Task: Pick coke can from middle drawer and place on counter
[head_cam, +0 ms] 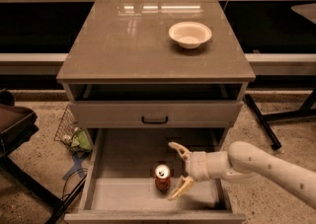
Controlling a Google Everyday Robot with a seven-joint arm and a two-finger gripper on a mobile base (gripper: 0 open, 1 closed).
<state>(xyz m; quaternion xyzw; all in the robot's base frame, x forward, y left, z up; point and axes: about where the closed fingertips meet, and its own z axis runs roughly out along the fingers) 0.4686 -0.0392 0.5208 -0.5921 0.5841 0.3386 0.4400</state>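
Note:
The red coke can (162,178) stands upright on the floor of the open middle drawer (123,193), near its front centre. My gripper (175,171) is open, just right of the can inside the drawer. One fingertip is behind the can and the other in front, both a little apart from it. The white arm reaches in from the right. The grey-brown counter (128,40) tops the cabinet above.
A white bowl (190,34) sits on the counter's right rear. A closed drawer front with a black handle (154,119) is above the open drawer. A wire basket and green object (76,139) lie on the floor at left, beside a dark chair (15,129).

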